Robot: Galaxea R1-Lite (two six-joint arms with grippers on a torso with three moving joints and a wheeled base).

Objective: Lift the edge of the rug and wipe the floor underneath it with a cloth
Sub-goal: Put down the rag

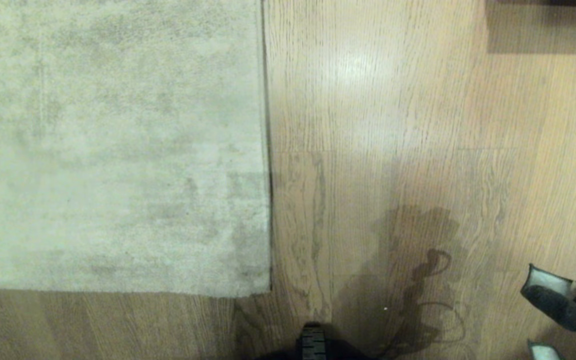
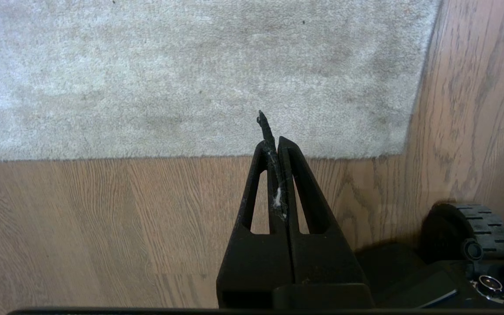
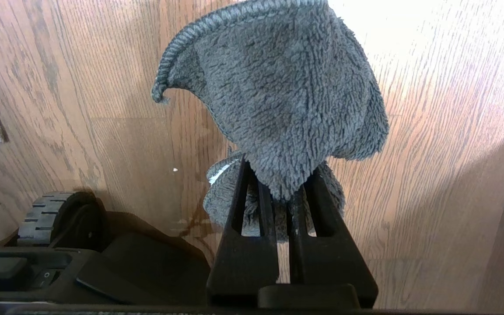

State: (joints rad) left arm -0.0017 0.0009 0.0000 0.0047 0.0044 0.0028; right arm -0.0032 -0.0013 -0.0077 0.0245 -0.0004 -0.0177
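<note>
Left of the bare floor (image 1: 418, 125) lies the rug, its rug edge (image 1: 267, 150) flat. Above its corner hangs the left gripper (image 2: 277, 142), pinched closed on a thin dark strip. Right of the rug, beyond the robot's wheel (image 1: 313, 342), the right gripper (image 3: 278, 183) clamps the cloth (image 3: 287, 96).

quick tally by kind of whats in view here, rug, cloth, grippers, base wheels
rug: 1, lying flat on the floor
cloth: 1, clamped in the right gripper
grippers: 2, the left gripper shut on a thin dark strip
base wheels: 1, the wheel at the robot's front
total: 5
</note>
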